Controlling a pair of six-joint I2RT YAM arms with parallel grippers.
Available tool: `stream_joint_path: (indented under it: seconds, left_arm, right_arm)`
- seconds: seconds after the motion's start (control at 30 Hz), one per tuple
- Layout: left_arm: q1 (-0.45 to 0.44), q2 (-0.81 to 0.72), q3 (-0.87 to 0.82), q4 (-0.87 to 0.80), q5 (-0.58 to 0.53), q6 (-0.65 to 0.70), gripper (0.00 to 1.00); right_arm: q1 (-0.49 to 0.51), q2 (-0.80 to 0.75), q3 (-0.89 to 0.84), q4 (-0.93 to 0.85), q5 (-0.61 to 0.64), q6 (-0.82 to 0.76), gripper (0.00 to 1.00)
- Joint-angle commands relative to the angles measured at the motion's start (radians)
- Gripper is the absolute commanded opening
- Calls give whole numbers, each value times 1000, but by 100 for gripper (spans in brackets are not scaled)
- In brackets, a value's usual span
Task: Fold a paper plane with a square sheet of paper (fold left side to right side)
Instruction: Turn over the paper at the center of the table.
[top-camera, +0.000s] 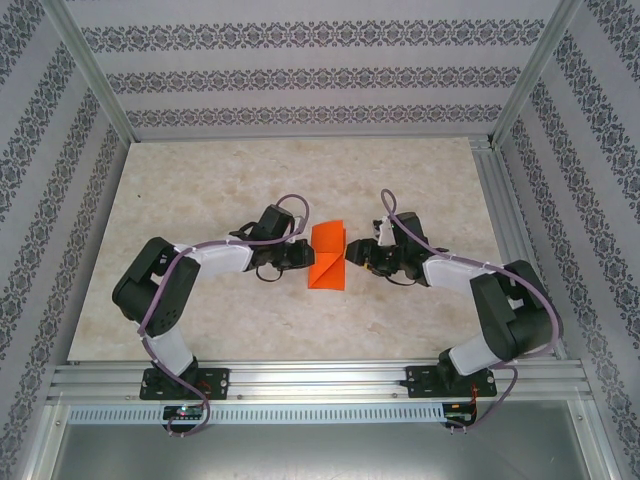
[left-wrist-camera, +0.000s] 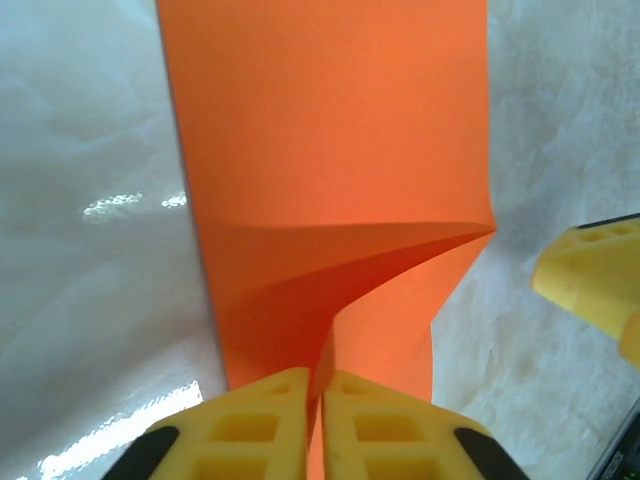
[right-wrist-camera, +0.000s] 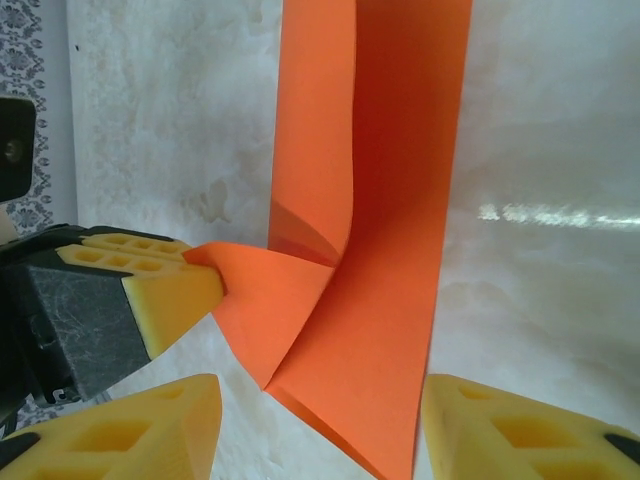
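Left wrist: left pincer (left-wrist-camera: 320, 392) tight on paper plane (left-wrist-camera: 330, 130)

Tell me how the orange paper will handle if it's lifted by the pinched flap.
Likely floppy: the orange paper is a thin sheet, and the flap held in the left gripper curves up while the rest lies flat. Probably very light, so it may slide on the glossy table if nudged.
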Motion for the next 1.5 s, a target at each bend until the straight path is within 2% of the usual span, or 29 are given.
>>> stream_joint_path:
  seconds: [0.0,0.33,0.5,0.6,0.73,0.77,0.93,1.03,1.17,1.23,1.47]
  left_arm:
    - [15,-11,6,45,13,17,10]
    - [19,-20,-3,46,13,17,10]
    - [22,-15,-1,42,12,16,14]
    - [27,-24,-3,34,0,17,18]
    - [44,-62,-20,16,-7,31,32]
    - [47,-83,-27,9,-8,35,35]
    - [61,-229,-91,-25,-34,32,50]
    - [66,-353,-135,-48,-41,9,62]
    - [69,-514,-187,-33,-9,-65,90]
    - [70,-578,-204,2,24,-109,100]
    - [69,-651,-221,272,204,-290,100]
  right_arm:
    - [24,50,20,108,-28,45,56]
    - [92,214,125,191,-35,111,55]
    - [102,259,156,182,-19,128,44]
    - [101,260,157,170,-16,126,32]
    - [99,234,153,158,-15,115,10]
    - [97,222,152,154,-14,112,8]
    - [74,137,149,134,-24,89,1]
    - [54,72,149,142,-55,76,0]
    - [27,-24,146,189,-125,84,0]
    - [14,-70,147,214,-157,102,0]
    - [19,-225,193,268,-211,173,1]
